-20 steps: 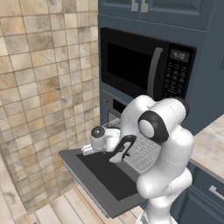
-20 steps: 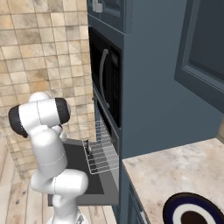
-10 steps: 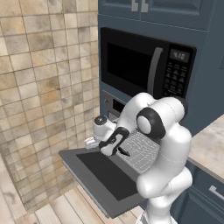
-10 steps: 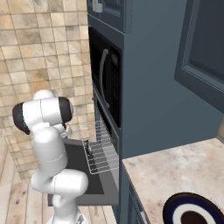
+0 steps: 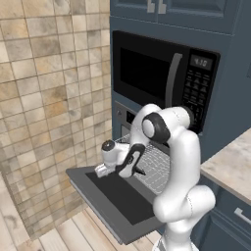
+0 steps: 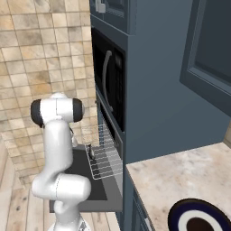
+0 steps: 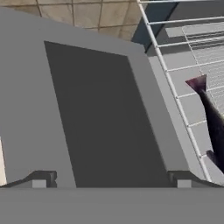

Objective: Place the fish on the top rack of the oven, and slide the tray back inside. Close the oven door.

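Gripper [image 7: 112, 179] hangs empty over the open oven door [image 7: 87, 109], its two tips spread wide apart in the hand view with nothing but the door's dark glass between them. Left of the door are the tiled wall [image 5: 44, 98] and wood floor [image 5: 59, 230]; the door itself lies flat and level, which is what lets the rack [image 7: 183, 65] be drawn out over it. In the left base view the gripper [image 5: 100, 170] sits over the door's left part, beside the rack [image 5: 154, 169] rather than above it, so the hand seems to be standing off from the load. Right of the door's glass, the fish [image 7: 214, 122] lies on the rack's wires, tail toward the door's far edge and body running out of the hand view's right side; it looks set down already. The rack [image 6: 104, 155] juts out of the oven [image 6: 118, 149] below the microwave [image 6: 108, 85], so pushing it in and lifting the door appear to be what remains. The rack's front rail is probably the best place to push.
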Controlling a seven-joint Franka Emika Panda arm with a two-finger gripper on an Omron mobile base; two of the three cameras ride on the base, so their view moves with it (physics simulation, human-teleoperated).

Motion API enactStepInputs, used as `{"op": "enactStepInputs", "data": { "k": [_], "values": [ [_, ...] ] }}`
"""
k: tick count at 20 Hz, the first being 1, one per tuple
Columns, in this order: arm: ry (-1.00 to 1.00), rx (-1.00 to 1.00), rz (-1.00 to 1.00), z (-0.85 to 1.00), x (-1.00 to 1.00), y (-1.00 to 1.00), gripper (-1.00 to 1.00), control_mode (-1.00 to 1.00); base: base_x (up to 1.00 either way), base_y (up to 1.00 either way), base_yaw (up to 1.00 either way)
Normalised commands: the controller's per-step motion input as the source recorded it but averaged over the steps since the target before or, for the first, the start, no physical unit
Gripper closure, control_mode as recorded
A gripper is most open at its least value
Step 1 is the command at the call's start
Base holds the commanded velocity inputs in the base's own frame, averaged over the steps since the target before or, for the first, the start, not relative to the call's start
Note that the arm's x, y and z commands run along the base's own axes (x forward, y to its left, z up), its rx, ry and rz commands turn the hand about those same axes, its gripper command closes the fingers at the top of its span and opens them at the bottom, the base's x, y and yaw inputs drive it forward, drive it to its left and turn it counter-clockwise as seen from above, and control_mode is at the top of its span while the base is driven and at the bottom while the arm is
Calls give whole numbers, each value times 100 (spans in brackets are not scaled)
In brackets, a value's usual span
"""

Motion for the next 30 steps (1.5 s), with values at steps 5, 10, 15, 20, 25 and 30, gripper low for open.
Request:
{"op": "enactStepInputs", "data": {
  "k": [5,10,15,20,25,30],
  "values": [
    [-8,-10,3,-60,0,1,-100,-100,0,0,0],
    [-2,-8,0,-37,17,0,-100,-100,0,0,0],
    [0,-9,0,-65,44,-11,-100,-100,0,0,0],
    [-1,-6,0,-19,28,-72,-100,-100,0,0,0],
    [-1,-4,-1,-5,27,-94,-100,-100,0,0,0],
    [0,-3,-1,-5,35,-99,-100,-100,0,0,0]
  ]
}}
